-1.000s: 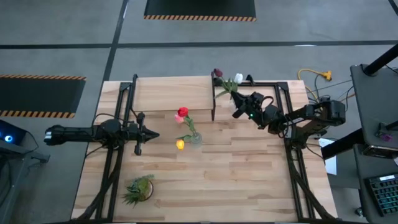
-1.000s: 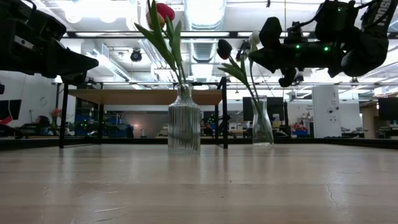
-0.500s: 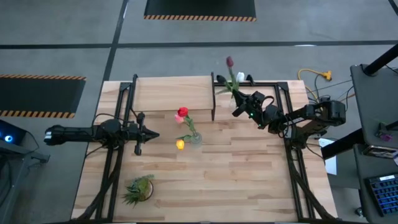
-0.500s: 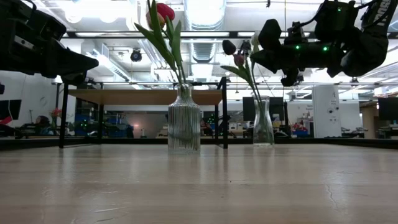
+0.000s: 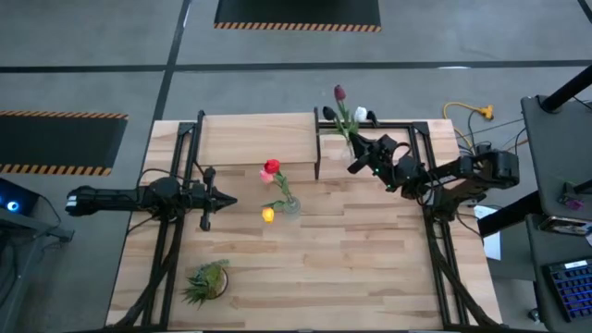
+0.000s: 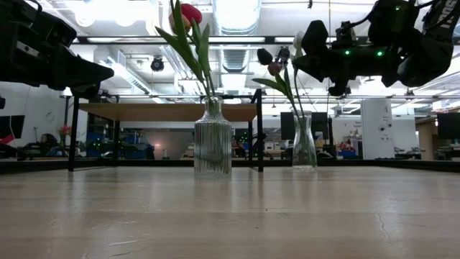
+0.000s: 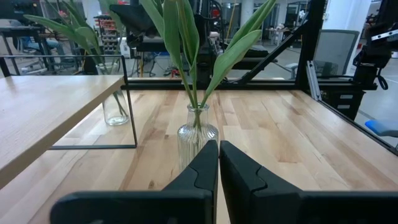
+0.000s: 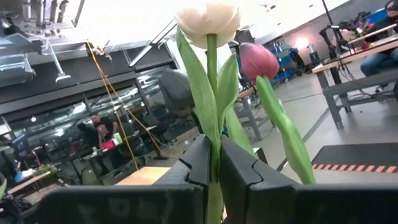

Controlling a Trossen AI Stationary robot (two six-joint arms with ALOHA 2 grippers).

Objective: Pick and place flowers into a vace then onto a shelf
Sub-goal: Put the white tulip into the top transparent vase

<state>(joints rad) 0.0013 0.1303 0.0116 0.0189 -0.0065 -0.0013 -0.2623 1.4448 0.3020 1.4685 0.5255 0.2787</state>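
Planked table (image 5: pixel 370 259) carries two vases. My right gripper (image 8: pixel 213 163) pinches the white tulip (image 8: pixel 208 15) by its upright stem, above the far-right vase (image 6: pixel 304 144) beside the shelf (image 5: pixel 254 139). My left gripper (image 7: pixel 218 163), pressed together, waits farther left.

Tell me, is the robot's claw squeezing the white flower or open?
Squeezing. The right gripper has both fingers shut on the white tulip's stem, above the smooth vase. The left gripper waits shut, holding nothing.

white tulip (image 8: pixel 208 20), maroon tulip (image 8: pixel 259 60), red tulip (image 5: pixel 271 166)
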